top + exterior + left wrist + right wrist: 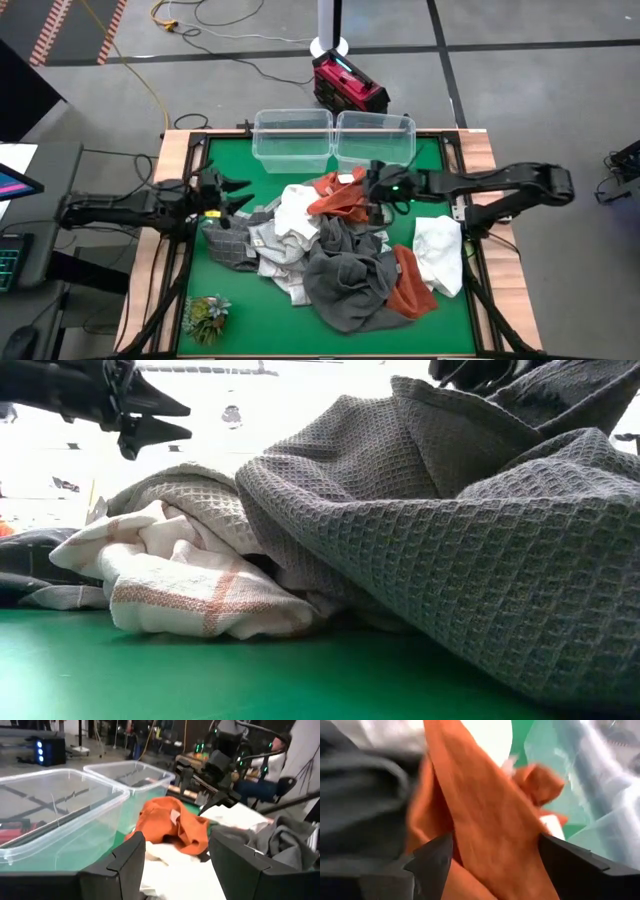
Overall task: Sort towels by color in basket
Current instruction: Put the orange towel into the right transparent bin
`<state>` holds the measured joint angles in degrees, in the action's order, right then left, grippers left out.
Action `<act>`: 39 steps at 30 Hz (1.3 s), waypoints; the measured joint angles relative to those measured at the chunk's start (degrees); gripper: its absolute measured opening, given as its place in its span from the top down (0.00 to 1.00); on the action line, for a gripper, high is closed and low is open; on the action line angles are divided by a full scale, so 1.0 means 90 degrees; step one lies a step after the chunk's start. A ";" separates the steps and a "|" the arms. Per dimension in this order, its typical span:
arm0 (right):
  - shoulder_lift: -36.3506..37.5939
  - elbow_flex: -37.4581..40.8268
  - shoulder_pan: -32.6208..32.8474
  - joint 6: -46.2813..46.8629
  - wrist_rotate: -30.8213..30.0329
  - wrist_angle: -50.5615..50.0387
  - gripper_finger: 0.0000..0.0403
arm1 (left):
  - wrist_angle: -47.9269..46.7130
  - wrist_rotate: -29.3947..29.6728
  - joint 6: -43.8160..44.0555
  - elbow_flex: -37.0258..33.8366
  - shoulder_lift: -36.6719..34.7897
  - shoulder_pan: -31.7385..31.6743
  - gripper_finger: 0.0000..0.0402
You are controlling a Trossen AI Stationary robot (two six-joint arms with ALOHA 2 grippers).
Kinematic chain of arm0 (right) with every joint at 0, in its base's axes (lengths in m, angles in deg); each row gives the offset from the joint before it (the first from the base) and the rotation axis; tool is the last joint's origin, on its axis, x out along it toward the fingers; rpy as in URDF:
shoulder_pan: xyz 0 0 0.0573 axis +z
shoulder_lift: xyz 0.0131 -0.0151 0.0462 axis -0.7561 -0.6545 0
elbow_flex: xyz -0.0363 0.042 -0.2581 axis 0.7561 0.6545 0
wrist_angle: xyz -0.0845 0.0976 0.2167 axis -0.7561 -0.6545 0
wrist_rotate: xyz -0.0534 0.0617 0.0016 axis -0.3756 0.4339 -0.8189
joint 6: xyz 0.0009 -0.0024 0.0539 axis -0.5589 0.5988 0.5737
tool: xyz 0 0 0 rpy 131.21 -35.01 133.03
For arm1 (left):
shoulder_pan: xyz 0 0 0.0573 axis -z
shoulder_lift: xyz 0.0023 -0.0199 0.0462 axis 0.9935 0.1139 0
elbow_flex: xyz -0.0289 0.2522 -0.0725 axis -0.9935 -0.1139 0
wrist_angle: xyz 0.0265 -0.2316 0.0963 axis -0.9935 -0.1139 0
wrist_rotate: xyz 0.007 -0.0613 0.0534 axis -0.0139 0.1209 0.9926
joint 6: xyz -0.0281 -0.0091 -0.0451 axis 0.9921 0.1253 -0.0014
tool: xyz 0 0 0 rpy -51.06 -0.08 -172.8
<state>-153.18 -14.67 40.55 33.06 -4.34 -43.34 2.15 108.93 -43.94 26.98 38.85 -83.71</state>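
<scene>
Two clear plastic bins [333,140] | waffle-weave towels [340,262] heaped | left pincer [238,196] spread | right pincer [375,196] spread astride rust towel [338,199]

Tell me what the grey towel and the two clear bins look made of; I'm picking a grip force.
Grey towel: soft woven cloth, probably cotton, matte; its raised waffle grid shows clearly in the low view. Clear bins: thin, rigid, see-through plastic, glossy; the green mat shows through the walls and the rims catch light.

Towels [330,255] lie heaped mid-table, two bins [333,140] behind them, plant [207,317] front-left.
</scene>
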 joint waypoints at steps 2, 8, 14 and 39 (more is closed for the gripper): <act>-0.0354 -0.0007 -0.0053 -0.0040 0.0035 0.0045 0.19 | 0.0023 0.0000 0.0000 0.0051 0.0213 0.0000 0.48; -0.1126 -0.0007 -0.0149 -0.0071 0.0338 0.0216 0.27 | 0.0042 -0.0032 0.0129 0.0072 0.0590 0.0000 0.48; -0.1549 -0.0007 -0.0146 -0.0218 0.0336 0.0648 0.59 | 0.0170 -0.0034 0.0120 0.0075 0.0652 0.0000 0.48; 0.1520 -0.1483 -0.0767 -0.1578 -0.0952 0.1236 0.94 | 0.0562 -0.0044 -0.0187 0.0078 0.0662 0.0015 0.48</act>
<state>-139.50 -28.02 33.64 18.85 -12.90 -32.22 7.20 108.54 -45.62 27.68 44.81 -83.58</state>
